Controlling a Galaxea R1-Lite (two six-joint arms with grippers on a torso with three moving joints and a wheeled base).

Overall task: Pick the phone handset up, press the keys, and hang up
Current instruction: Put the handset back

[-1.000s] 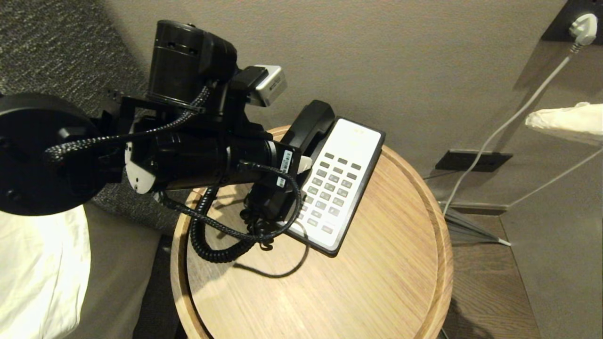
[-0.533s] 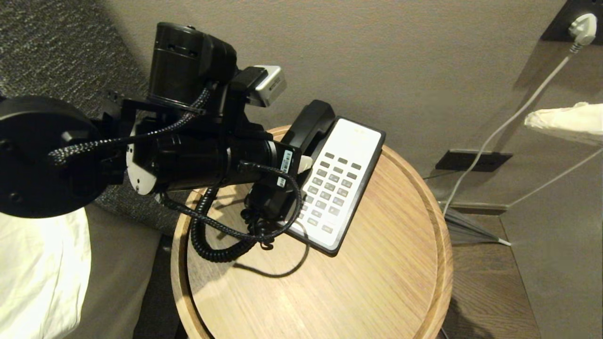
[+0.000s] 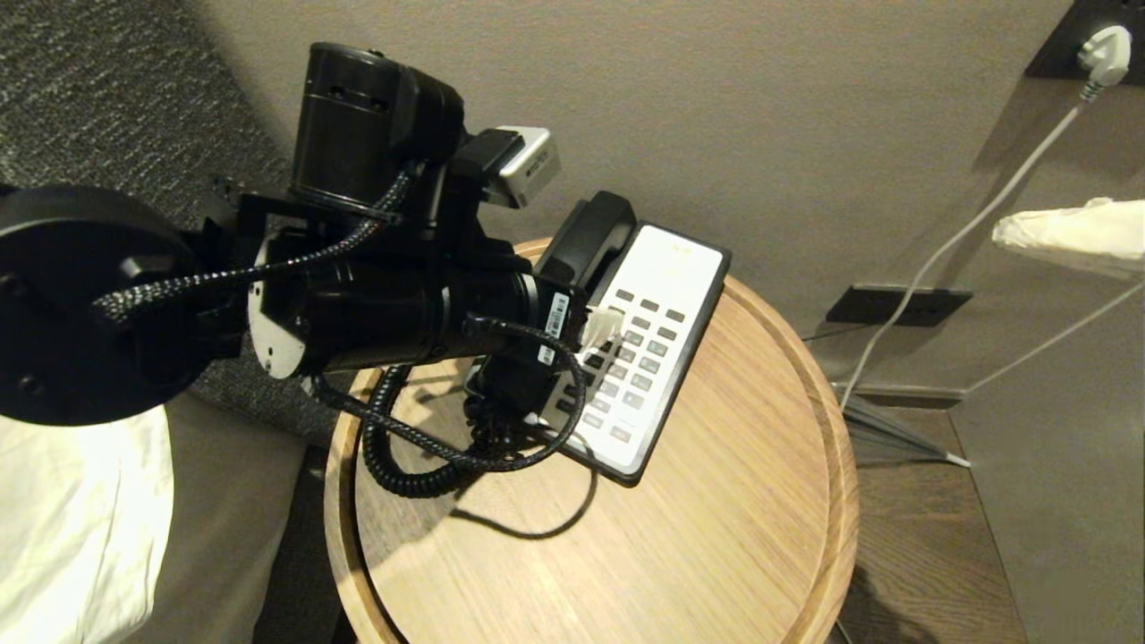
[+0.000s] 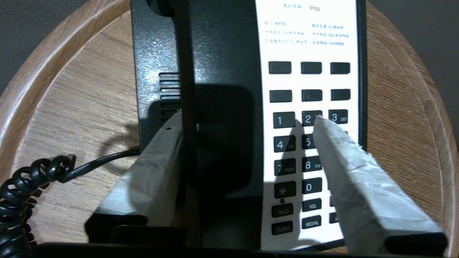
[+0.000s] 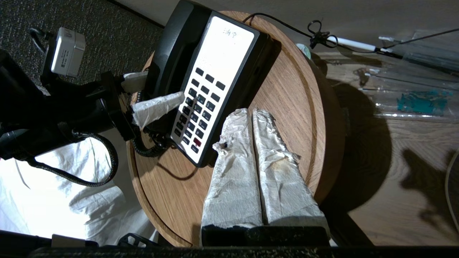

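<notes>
While the right gripper [image 5: 251,118] hangs off to the right of the table with its two wrapped fingers pressed together and nothing between them, the left gripper [image 4: 247,122] sits over the phone with fingers spread apart, released. One left finger [image 4: 157,161] lies along the outer side of the phone handset [image 4: 222,107], the other over the keypad [image 4: 304,143] with its tip at the 2 key. Handset rests in its cradle on the phone base [image 3: 666,268], along the side away from the keys. Coiled cord [image 3: 394,465] loops on the round wooden table [image 3: 680,555]. Farther back, a white plug [image 3: 1107,45] sits in a wall socket.
</notes>
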